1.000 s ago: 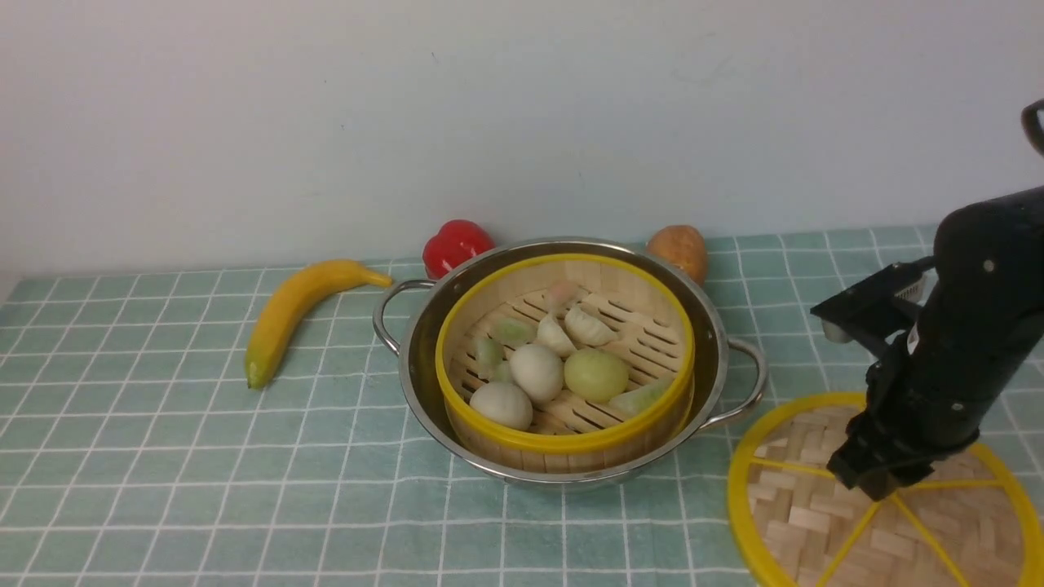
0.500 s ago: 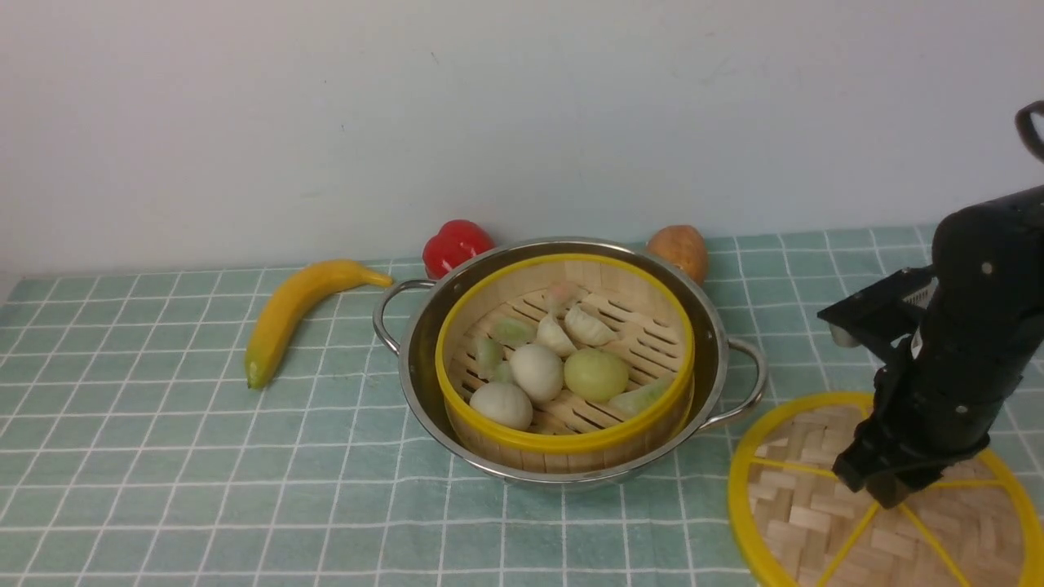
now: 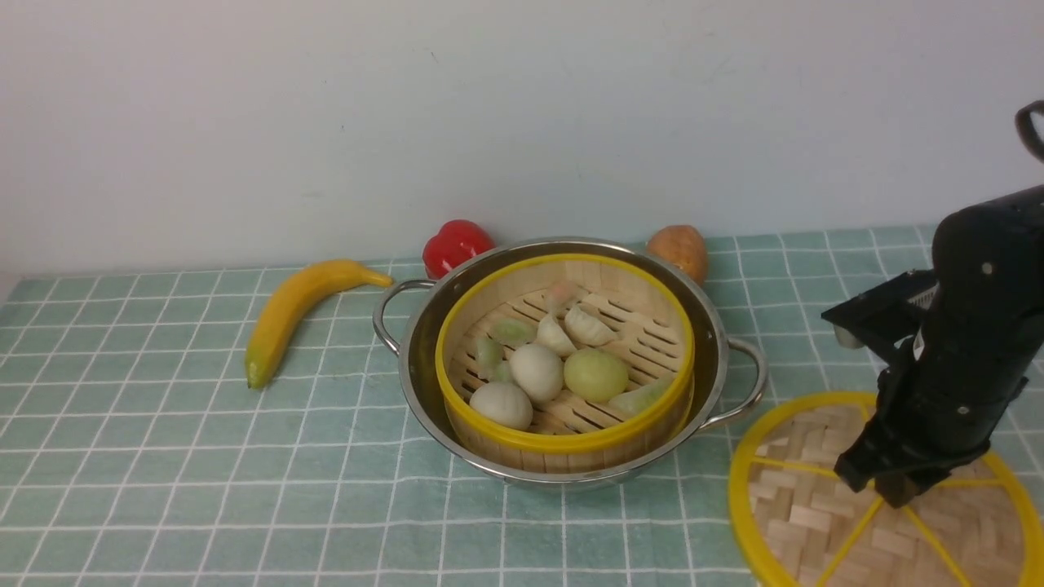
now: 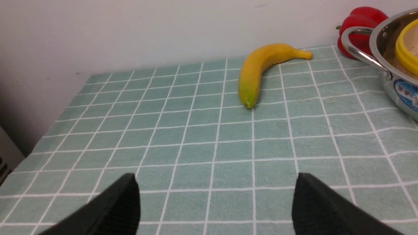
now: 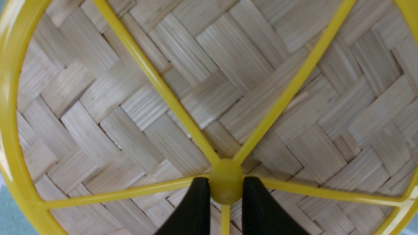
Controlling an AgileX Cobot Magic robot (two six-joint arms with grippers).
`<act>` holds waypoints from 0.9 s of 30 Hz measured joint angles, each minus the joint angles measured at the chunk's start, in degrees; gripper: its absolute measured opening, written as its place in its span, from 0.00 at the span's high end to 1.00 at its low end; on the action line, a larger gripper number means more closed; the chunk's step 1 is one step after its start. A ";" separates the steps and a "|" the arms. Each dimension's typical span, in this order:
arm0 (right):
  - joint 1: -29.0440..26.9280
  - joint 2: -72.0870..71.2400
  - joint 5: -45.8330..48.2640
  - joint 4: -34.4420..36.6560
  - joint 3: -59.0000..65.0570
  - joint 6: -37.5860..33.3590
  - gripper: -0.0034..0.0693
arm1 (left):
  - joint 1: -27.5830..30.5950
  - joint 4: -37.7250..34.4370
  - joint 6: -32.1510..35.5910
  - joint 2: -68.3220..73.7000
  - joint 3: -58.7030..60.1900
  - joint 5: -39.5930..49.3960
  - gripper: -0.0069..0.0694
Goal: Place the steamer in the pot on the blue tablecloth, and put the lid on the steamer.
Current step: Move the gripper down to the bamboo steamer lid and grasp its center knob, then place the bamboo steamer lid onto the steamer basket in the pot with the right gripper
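Steamer [image 3: 571,444], one, round, slatted, yellow-rimmed: seated within the pot [image 3: 563,474], the landmark for this entry. The first half of the task is judged complete. Step in hand: the taking up of the lid [image 3: 816,522], by which the steamer is to be covered.

Lid, one, woven, five-spoked: laid flat to the right of the pot and nearer the camera. Its central hub [image 5: 226,181] is pinched between the fingertips of the right gripper [image 5: 226,192]. By the next move, as judged, the lid is to be lifted clear of the pot's near handle, carried left and lowered level upon the yellow rim.

Left gripper [image 4: 217,195], one: spread wide, nothing held, the banana and the pot's left side seen beyond it.

Pot, one, steel, with wire handles, two: set on the blue tablecloth [image 3: 204,489], one, white-gridded.

Contents of the steamer, inside the pot: whitish egg-like rounds [image 3: 536,373], two; yellow-green round [image 3: 596,375], one; the smaller pale pieces are partly overlapped and cannot be counted surely.

Banana [image 3: 298,314], one: left of the pot. Red pepper [image 3: 457,247], one: behind the pot, toward its left. Brown potato-like item [image 3: 680,249], one: behind the pot, toward its right.
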 joint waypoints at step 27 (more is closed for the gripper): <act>0.00 -6.77 10.87 -11.32 -10.75 2.39 0.77 | 0.00 0.00 0.00 0.00 0.00 0.00 0.15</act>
